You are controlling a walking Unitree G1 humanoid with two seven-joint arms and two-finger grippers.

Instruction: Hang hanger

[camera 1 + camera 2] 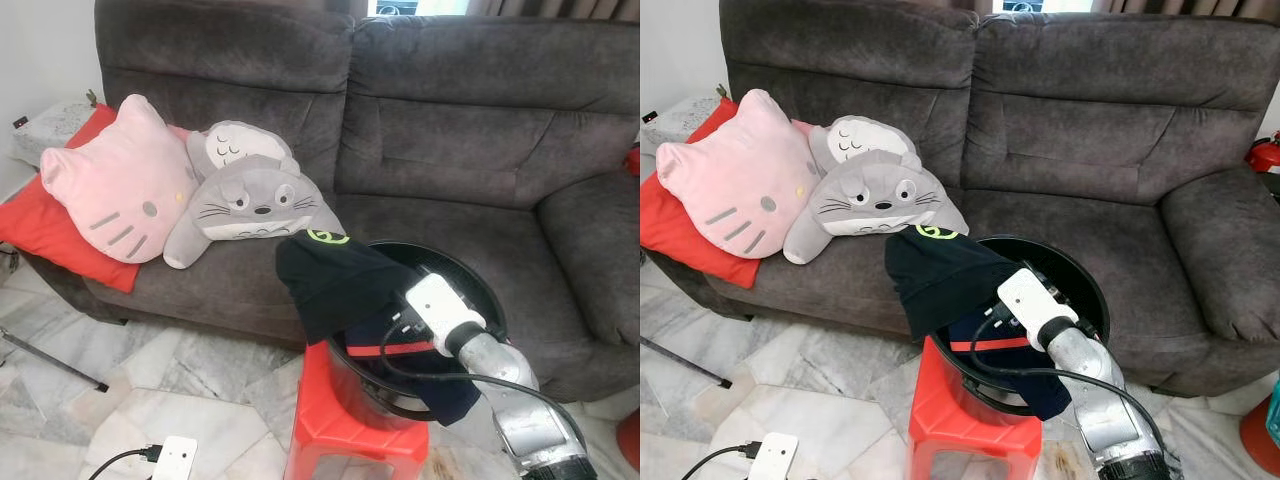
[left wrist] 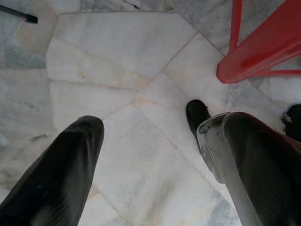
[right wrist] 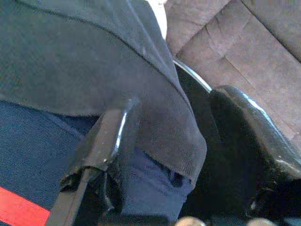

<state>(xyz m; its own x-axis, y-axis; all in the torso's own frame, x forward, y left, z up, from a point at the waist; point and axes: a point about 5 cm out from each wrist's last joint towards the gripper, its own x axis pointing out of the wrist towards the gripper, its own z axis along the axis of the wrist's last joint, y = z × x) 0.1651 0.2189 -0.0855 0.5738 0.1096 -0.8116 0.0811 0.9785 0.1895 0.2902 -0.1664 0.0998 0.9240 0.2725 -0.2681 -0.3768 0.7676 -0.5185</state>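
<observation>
Left gripper (image 2: 146, 155) hangs idle at my side, fingers spread wide over the marble floor (image 2: 117, 61), holding nothing; a leg of the red stool (image 2: 263, 52) stands just beyond it.

Ahead of my left side: pink cat cushion (image 1: 118, 180) and grey plush (image 1: 250, 200) on the sofa (image 1: 450, 130), well away from either gripper.

Right gripper (image 3: 164, 141) is reaching into the black basket (image 1: 480, 275) that sits on the stool. Fingers part-open, straddling a fold of the black garment (image 1: 330, 275): one finger (image 3: 101, 141) lies against the cloth, the other (image 3: 244, 127) stands beside the basket's rim. Beneath the fold, a navy garment with a red stripe (image 1: 405, 350). I cannot tell whether the cloth is actually pinched yet.

No hanger can be made out; if there is one, it is under the clothes.

Step in hand, as I judge it: fetching from the basket, early in the task. Next move calls for closing on the fold and lifting clear of the rim without dragging the basket off the stool.
</observation>
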